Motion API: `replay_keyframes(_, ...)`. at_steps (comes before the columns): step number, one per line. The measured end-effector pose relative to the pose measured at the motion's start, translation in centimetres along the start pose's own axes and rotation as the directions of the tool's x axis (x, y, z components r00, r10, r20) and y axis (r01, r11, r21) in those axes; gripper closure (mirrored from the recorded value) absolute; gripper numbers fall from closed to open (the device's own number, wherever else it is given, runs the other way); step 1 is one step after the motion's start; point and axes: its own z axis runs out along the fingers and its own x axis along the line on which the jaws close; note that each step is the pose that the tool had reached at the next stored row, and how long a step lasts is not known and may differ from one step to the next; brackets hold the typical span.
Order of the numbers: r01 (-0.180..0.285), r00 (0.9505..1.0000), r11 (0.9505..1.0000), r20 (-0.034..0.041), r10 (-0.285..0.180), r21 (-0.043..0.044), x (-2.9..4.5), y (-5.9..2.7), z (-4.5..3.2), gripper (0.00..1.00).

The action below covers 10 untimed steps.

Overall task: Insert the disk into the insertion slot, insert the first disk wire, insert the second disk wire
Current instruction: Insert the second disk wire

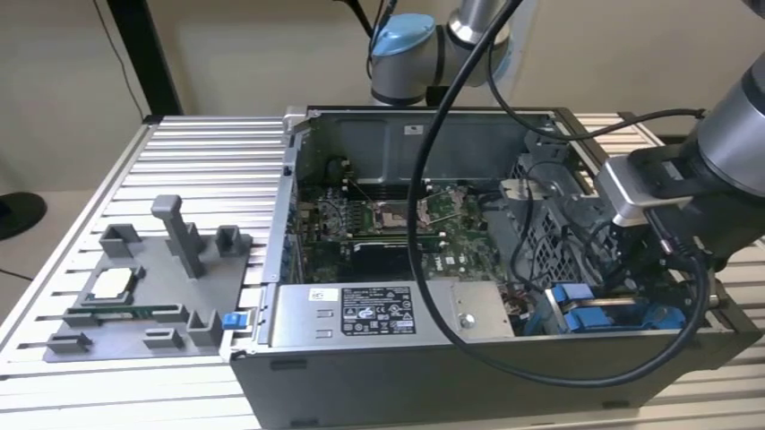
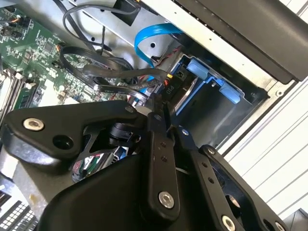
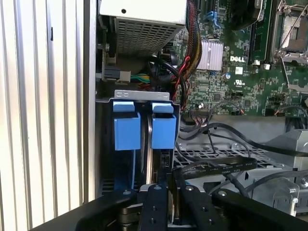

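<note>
The disk [image 3: 147, 144], in its bright blue carrier [image 3: 163, 127], sits down inside the insertion slot [image 3: 103, 144] at the case's front corner on the exterior view's right [image 1: 597, 313]. A second blue carrier [image 3: 127, 130] stands beside it. My gripper [image 3: 169, 186] hangs right over the bay's end, and its fingers are closed on the black connector of a disk wire [image 3: 211, 166]. In the second wrist view the gripper [image 2: 168, 122] holds that connector [image 2: 169, 86] close against the disk's end [image 2: 185, 96], next to the blue carrier [image 2: 207, 72].
The open computer case stands on a slatted aluminium table [image 1: 179, 161]. A grey power-supply box [image 1: 358, 313] and the motherboard [image 1: 382, 224] lie beside the bay. Loose black cables [image 2: 91, 67] and a blue flat cable [image 2: 149, 36] crowd the gripper. A grey fixture plate [image 1: 143, 287] is on the table.
</note>
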Motion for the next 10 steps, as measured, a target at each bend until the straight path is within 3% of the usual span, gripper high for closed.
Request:
replay_keyframes(6, 0.000, 1.0000, 1.0000, -0.0011, 0.000, -0.0003, 0.01, 0.00, -0.06, 0.00)
replay_keyframes(10, -0.001, 1.0000, 1.0000, -0.0009, 0.001, -0.0038, -0.31, -0.09, -1.57, 0.00)
